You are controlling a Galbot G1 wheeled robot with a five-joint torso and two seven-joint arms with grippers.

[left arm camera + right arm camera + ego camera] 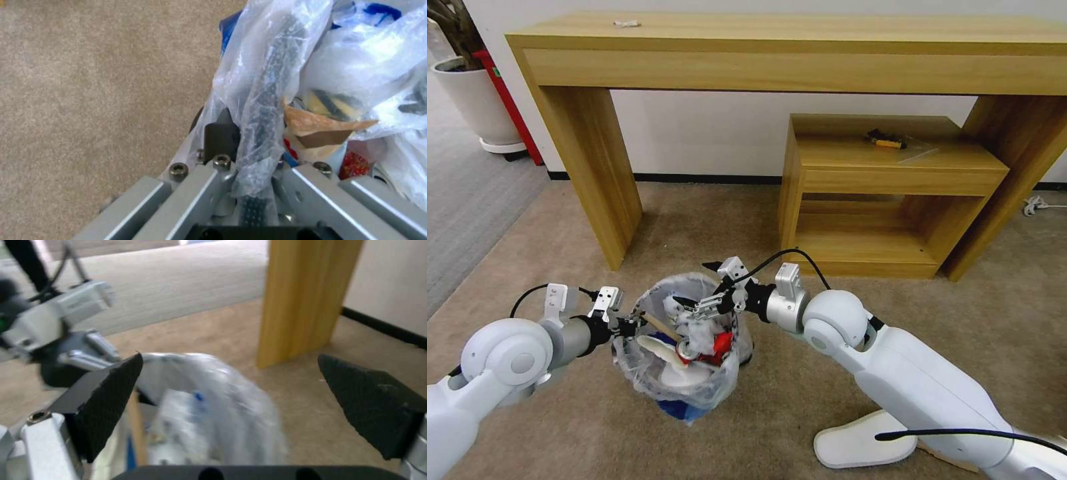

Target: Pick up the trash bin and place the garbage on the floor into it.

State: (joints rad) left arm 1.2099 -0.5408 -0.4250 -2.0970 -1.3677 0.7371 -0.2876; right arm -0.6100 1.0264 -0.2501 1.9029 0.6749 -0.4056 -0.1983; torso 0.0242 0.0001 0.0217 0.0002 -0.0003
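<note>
Holding garbage [707, 343] — trash bin [684, 347]

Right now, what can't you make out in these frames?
- Trash bin contents low down: head view, hidden by upper litter and bag.
- White insole: head view, partly covered by right arm.
- Small item on tall table: too small.
- Bin interior: right wrist view, blurred.

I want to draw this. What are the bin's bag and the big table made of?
The trash bin's bag looks like thin clear plastic: crinkly, shiny, with the garbage visible through it. The left tool is shut on its rim. The big table looks like wood or wood-look board, matte light brown with fine grain lines.
</note>
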